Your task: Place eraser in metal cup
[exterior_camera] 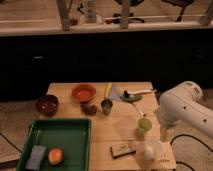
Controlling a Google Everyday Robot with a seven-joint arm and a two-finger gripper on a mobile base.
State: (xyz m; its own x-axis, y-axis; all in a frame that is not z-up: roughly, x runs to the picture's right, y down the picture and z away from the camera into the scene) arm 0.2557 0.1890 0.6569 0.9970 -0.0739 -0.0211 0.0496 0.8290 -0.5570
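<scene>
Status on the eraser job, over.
Gripper partly in view, arm at table's right edge. Eraser at front edge, untouched. Metal cup upright mid-table. Green cup nearby.
</scene>
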